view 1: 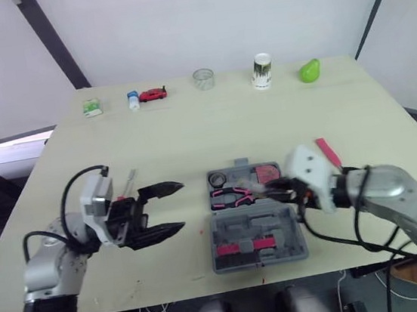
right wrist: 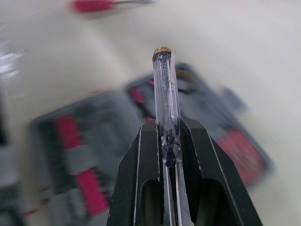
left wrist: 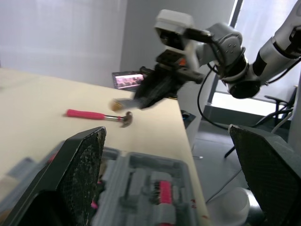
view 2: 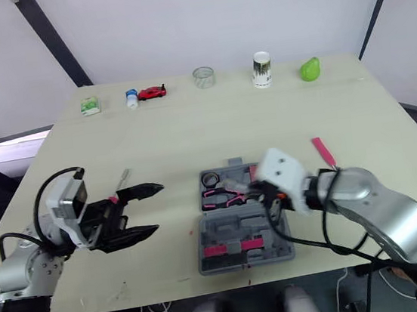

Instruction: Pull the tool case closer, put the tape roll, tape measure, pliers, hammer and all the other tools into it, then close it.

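Observation:
The grey tool case [view 1: 259, 247] lies open near the table's front edge, with pink-handled pliers [view 1: 232, 196] and a black tape roll [view 2: 210, 179] in its far half. My right gripper [view 1: 270, 189] hovers over the case's right side, shut on a clear-handled screwdriver [right wrist: 165, 89] that sticks out past its fingertips. A pink-handled hammer [view 1: 327, 152] lies on the table right of the case. My left gripper [view 1: 178, 205] is open with nothing in it, just left of the case. A small thin tool [view 1: 128, 182] lies on the table behind it.
Along the table's far edge stand a green packet [view 1: 92, 107], a small bottle [view 1: 133, 100], a red toy car [view 1: 153, 94], a glass cup [view 1: 203, 78], a white cup [view 1: 261, 71] and a green pear [view 1: 309, 70].

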Available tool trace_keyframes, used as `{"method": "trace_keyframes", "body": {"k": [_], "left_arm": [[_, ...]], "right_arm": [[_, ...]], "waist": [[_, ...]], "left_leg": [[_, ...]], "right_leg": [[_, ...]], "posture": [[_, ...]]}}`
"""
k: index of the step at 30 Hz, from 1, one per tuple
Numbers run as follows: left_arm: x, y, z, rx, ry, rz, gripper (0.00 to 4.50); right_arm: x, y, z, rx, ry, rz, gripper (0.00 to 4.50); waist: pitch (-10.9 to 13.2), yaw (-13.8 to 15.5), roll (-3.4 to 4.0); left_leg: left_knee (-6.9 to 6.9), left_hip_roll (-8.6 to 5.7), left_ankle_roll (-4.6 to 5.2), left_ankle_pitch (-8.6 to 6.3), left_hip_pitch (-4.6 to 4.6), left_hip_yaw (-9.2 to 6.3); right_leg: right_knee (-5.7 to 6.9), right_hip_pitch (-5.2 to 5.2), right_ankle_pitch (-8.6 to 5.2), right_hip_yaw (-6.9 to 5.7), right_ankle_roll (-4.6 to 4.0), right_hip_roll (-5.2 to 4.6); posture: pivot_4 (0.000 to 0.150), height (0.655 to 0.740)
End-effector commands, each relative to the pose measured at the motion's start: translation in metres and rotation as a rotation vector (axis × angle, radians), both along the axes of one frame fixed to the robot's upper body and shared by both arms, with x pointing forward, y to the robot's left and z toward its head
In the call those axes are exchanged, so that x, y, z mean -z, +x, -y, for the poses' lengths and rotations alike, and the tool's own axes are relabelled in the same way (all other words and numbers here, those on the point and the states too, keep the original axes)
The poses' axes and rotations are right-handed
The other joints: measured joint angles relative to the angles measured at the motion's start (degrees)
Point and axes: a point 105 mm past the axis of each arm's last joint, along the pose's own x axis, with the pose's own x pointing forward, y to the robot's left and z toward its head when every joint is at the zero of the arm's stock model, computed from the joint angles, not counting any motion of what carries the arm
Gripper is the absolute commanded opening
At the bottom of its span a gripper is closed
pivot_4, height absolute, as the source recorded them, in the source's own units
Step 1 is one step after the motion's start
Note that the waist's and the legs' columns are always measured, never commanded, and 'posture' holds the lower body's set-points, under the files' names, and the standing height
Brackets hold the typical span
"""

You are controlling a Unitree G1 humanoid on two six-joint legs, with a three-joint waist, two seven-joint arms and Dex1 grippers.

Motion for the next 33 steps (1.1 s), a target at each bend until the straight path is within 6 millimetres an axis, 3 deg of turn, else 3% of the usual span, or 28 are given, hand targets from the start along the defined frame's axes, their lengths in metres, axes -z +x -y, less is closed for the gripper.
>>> {"method": "trace_keyframes", "body": {"k": [1, 6, 15, 33], "left_arm": [[-0.002, -0.005, -0.013, 0.029, 0.041, 0.018, 4.5], [0.006, -0.012, -0.024, 0.006, 0.086, -0.01, 4.5], [0.012, -0.02, -0.027, 0.004, 0.112, -0.025, 4.5], [0.019, -0.024, -0.026, 0.007, 0.119, -0.029, 4.5]], "right_arm": [[0.014, 0.003, -0.01, -0.076, -0.103, -0.049, 0.0], [0.031, 0.023, -0.021, -0.124, -0.252, -0.052, 0.0], [0.052, 0.036, -0.037, -0.153, -0.386, -0.085, 0.0], [0.059, 0.046, -0.057, -0.175, -0.422, -0.085, 0.0]], "waist": [[0.0, -0.1, -0.03], [0.0, -0.1, -0.05], [0.1, -0.1, -0.03], [0.1, -0.2, -0.02]], "left_leg": [[0.0, 0.0, 0.0, 0.0, -0.02, 0.0], [0.0, -0.02, 0.0, 0.0, -0.08, 0.11], [0.0, 0.01, 0.0, 0.0, -0.12, 0.1], [0.0, 0.01, 0.0, 0.0, -0.12, 0.11]], "right_leg": [[-0.02, -0.01, 0.0, -0.01, 0.0, -0.01], [-0.04, -0.07, 0.01, 0.0, 0.02, -0.14], [0.07, -0.17, 0.0, -0.05, -0.01, -0.11], [0.09, -0.19, 0.0, -0.06, -0.02, -0.1]], "posture": [[0.15, 0.74], [0.15, 0.74], [0.15, 0.74], [0.15, 0.74]]}}
